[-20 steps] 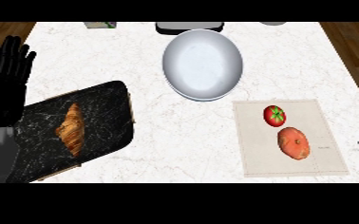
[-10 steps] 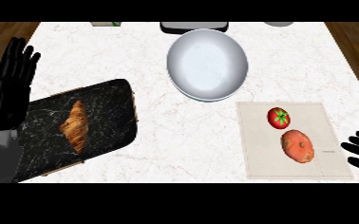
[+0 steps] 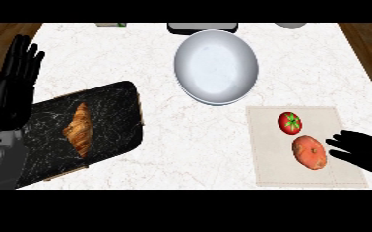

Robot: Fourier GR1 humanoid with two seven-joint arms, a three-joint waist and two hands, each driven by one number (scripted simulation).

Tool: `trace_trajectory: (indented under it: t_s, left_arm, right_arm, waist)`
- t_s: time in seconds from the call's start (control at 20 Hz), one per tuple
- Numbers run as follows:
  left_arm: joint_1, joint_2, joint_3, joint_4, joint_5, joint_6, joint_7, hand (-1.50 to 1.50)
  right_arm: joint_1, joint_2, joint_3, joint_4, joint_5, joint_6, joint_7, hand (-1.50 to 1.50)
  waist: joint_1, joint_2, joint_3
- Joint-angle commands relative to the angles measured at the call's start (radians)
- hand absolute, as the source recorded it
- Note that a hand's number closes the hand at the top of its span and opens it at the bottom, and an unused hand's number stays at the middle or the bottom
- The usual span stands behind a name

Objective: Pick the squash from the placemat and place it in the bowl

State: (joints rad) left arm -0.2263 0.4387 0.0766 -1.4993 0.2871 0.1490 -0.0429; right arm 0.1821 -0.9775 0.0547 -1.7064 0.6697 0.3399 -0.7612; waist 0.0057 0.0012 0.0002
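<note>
Orange squash point(image 3: 309, 152) lies just left of my open right hand point(image 3: 354, 147); I judge its rounded skin may roll away on contact.

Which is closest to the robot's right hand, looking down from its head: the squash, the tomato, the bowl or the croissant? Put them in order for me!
From the right hand:
1. Squash, right beside the fingers, on the placemat.
2. Tomato, just behind the squash, on the same placemat.
3. Bowl, farther back, mid-counter.
4. Croissant, far over on the left, on the dark board.
</note>
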Motion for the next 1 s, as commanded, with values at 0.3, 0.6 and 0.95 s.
trace_trajectory:
  t_s: [0.3, 0.6, 0.95]
  left_arm:
    - [0.016, -0.045, 0.012, -0.069, -0.053, -0.009, 0.057, 0.00]
    - [-0.050, -0.073, 0.042, 0.083, -0.077, -0.025, -0.028, 0.00]
    - [0.009, -0.073, 0.075, -0.017, -0.080, -0.055, 0.028, 0.00]
  right_arm:
    - [-0.129, 0.143, 0.044, 0.131, 0.141, 0.042, -0.028, -1.50]
    - [-0.210, 0.206, 0.100, 0.242, 0.187, 0.006, -0.092, -1.50]
    - [-0.201, 0.240, 0.089, 0.277, 0.272, -0.035, -0.100, -1.50]
  waist:
    - [-0.004, -0.002, 0.000]
    - [-0.007, 0.000, 0.000]
    - [-0.006, -0.002, 0.000]
